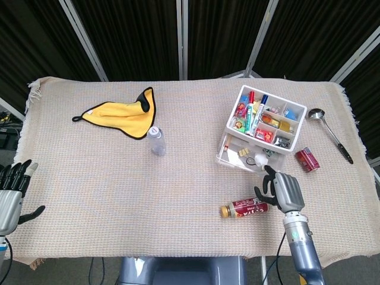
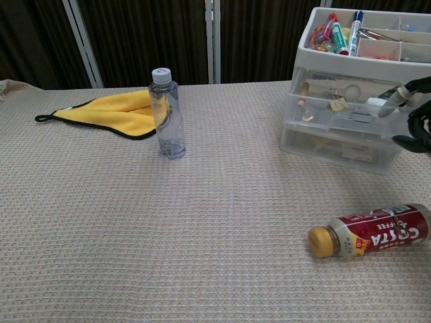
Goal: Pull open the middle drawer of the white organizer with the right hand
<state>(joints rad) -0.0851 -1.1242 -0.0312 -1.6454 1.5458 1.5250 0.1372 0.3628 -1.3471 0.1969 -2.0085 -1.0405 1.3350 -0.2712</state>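
The white organizer (image 1: 279, 105) (image 2: 350, 67) stands at the right of the table, its top tray full of pens and small items. Its middle drawer (image 1: 237, 156) (image 2: 337, 111) is slid part way out toward me, showing clips and small parts inside. My right hand (image 1: 280, 189) (image 2: 417, 116) sits just in front of it, fingers curled, one fingertip (image 2: 389, 101) hooked on the drawer's front edge. At the table's near left corner, my left hand (image 1: 10, 193) rests with fingers apart and holds nothing.
A Costa coffee bottle (image 1: 244, 208) (image 2: 374, 232) lies on its side just left of my right hand. A red can (image 1: 307, 159) and a ladle (image 1: 329, 133) lie right of the organizer. A water bottle (image 1: 157, 141) (image 2: 166, 114) and a yellow cloth (image 1: 122, 113) are mid-left.
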